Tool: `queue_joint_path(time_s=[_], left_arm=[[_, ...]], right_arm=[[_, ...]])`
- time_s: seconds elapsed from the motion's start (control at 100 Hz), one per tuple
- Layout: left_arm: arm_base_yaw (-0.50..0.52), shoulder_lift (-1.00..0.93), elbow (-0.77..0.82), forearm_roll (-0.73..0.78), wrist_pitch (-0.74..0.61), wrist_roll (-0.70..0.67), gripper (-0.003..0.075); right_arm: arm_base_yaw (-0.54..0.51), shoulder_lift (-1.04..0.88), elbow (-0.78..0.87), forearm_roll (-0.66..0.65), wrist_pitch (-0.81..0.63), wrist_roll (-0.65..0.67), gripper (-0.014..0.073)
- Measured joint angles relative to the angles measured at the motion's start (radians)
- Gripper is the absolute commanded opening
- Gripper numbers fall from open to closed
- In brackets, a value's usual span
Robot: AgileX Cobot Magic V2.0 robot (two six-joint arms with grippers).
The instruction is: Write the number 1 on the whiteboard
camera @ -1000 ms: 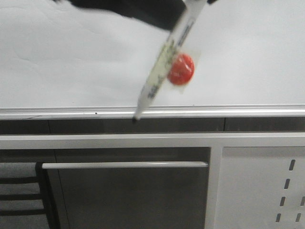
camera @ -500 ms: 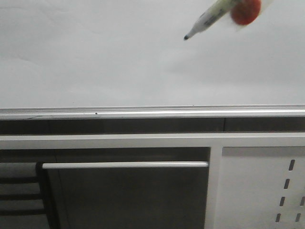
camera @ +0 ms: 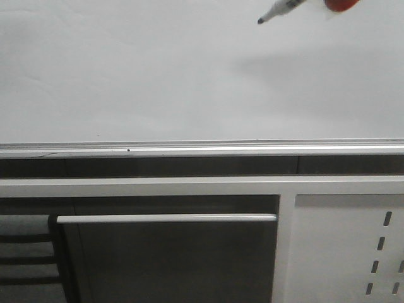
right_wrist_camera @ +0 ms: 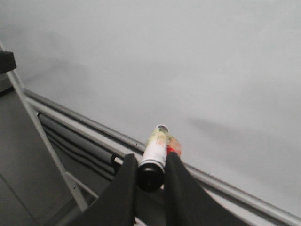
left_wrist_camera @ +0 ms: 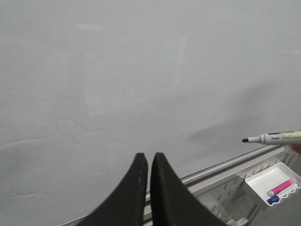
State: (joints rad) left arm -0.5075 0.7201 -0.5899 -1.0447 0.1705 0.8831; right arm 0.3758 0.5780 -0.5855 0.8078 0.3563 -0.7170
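- Whiteboard (camera: 126,76) fills the upper half of the front view, silver rail edge running across mid-frame; surface reads blank, no number 1 stroke visible in any view.
- Marker pen (camera: 281,11) pokes in at the upper right of the front view, black tip pointing lower left, long axis slanted; red blob (camera: 341,4) on its barrel, cut by the top edge.
- Marker's soft shadow lies on the board below and right of the tip, separate from it, so I judge the tip to be off the surface, not touching.
- Right gripper (right_wrist_camera: 150,176): fingers pinching the marker by its rear end, barrel pointing away from the wrist toward the board past the rail.
- Left gripper (left_wrist_camera: 146,162): fingers pressed together, nothing between them, board directly ahead; marker shows at the right edge of this view, tip aimed left.
- Small white tray (left_wrist_camera: 273,181) with a pink marker (left_wrist_camera: 281,187) sits lower right in the left wrist view, beyond the rail.
- Key relation: the board lies straight ahead of the marker tip, and the right arm holds the pen, so it is the writing arm.
- Judgement: writing not started; next move needs the tip brought onto the board, then one near-vertical drag.
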Motion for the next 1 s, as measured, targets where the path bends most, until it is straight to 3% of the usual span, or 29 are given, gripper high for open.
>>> queue_joint_path(time_s=[0.22,0.74,1.0], left_arm=[[0.0,0.0,0.0,-0.022,-0.023,0.0,-0.002],[0.0,-0.002,0.0,-0.028,-0.029,0.0,-0.002],[0.0,-0.002,0.0,-0.028,-0.029,0.0,-0.002]], right_arm=[[0.022,0.033,0.0,0.01,-0.049,-0.071,-0.0064],[0.29,0.221,-0.016,-0.012,-0.328,-0.116,-0.0064],[0.3,0.314,-0.049,-0.028,-0.445,-0.117,-0.0064]])
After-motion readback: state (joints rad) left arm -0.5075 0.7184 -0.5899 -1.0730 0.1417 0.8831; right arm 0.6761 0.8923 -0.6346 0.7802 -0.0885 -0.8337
